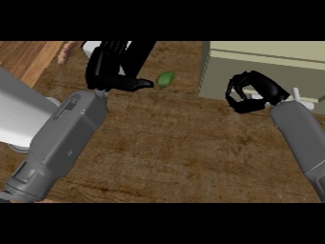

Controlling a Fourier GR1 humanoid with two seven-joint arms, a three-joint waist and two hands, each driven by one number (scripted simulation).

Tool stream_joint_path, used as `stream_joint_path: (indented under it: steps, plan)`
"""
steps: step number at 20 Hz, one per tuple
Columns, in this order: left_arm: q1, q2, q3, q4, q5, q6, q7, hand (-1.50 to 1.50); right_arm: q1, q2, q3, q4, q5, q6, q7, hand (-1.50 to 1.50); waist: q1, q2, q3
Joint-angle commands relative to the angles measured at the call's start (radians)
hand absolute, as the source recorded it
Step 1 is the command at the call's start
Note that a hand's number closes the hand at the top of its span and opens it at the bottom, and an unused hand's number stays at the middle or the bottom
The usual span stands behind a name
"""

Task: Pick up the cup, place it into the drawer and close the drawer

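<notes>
A white cup [90, 46] stands at the counter's far left edge, largely hidden behind my left hand [110, 66]. That hand is open, its fingers stretched up alongside the cup and its thumb pointing right. The beige drawer unit [277, 71] sits at the far right. My right hand [248, 94] hovers in front of its face with fingers curled and nothing in them. A small white handle [303, 102] shows just right of that wrist. I cannot tell whether the drawer stands open.
A small green object [166, 79] lies on the dark wooden counter [186, 143] between the hands. A pinkish thing [66, 51] shows left of the cup. Lighter wood [17, 59] runs along the left edge.
</notes>
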Motion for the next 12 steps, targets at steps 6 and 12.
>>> stream_joint_path:
  steps: [6, 12]
  plan:
    - [0.044, 0.006, -0.013, -0.027, 0.004, -0.041, 0.006, -1.50, -0.171, -0.136, -0.102, 0.015, -0.038, -0.036, 0.082, 1.50, 0.057, 0.016, -0.012]
    - [0.050, 0.021, -0.004, -0.049, 0.016, -0.063, 0.008, -1.50, -0.143, -0.152, -0.109, -0.010, -0.061, 0.000, 0.079, 1.50, 0.065, 0.017, -0.012]
